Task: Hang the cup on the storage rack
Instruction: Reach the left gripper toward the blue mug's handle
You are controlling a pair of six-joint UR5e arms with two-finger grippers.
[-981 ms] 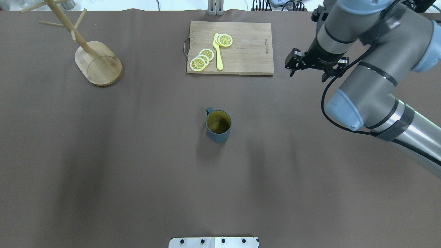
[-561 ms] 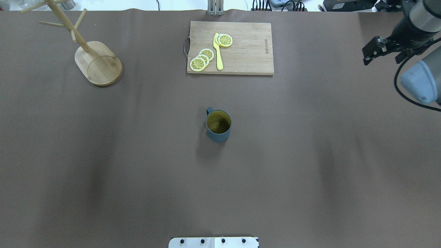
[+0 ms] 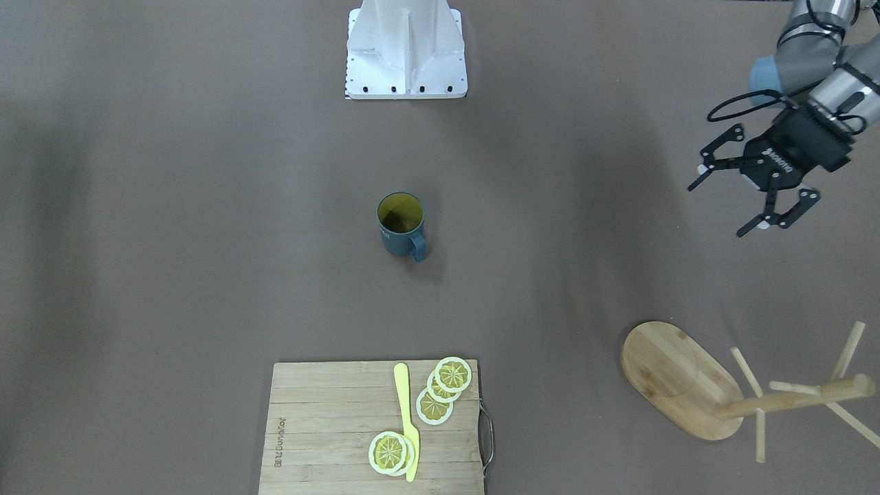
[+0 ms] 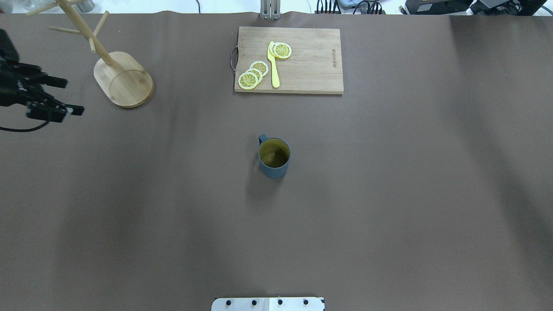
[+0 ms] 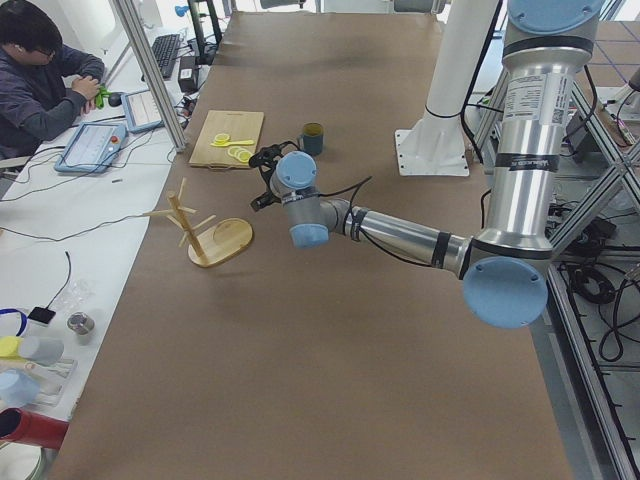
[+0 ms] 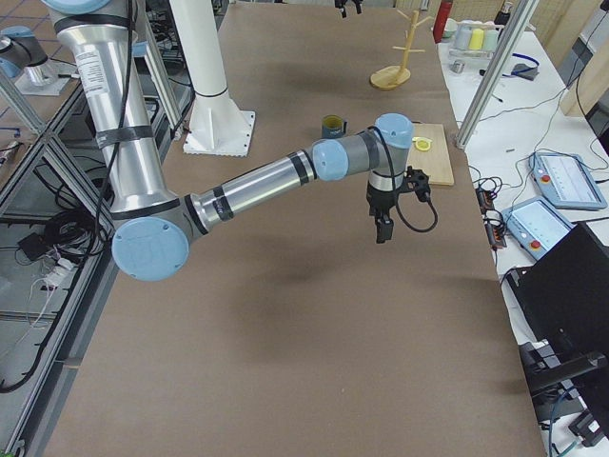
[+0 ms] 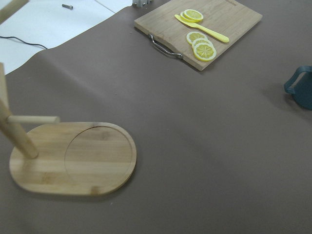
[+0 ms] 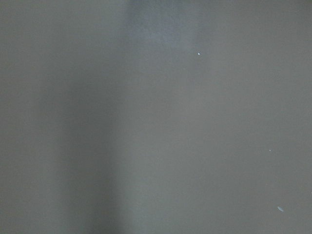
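Note:
The dark blue-grey cup (image 4: pixel 273 158) with its yellow inside stands upright mid-table, handle toward the far left; it also shows in the front view (image 3: pixel 401 225) and at the right edge of the left wrist view (image 7: pixel 300 88). The bamboo storage rack (image 4: pixel 124 80) stands at the far left, also in the front view (image 3: pixel 677 377) and the left wrist view (image 7: pixel 73 158), its pegs bare. My left gripper (image 4: pixel 71 96) is open and empty, just left of the rack's base, also in the front view (image 3: pixel 716 210). My right gripper (image 6: pixel 382 227) shows in the exterior right view, over bare table; I cannot tell its state.
A rectangular bamboo cutting board (image 4: pixel 302 65) with lemon slices (image 4: pixel 254 74) and a yellow knife (image 4: pixel 273 65) lies at the far middle. The robot's white base plate (image 4: pixel 268 303) sits at the near edge. An operator (image 5: pixel 40 80) sits beyond the far side.
My right arm has pulled back to the right and left the overhead view. My left gripper has come into that view at the left edge, beside the rack. The cup has not moved.

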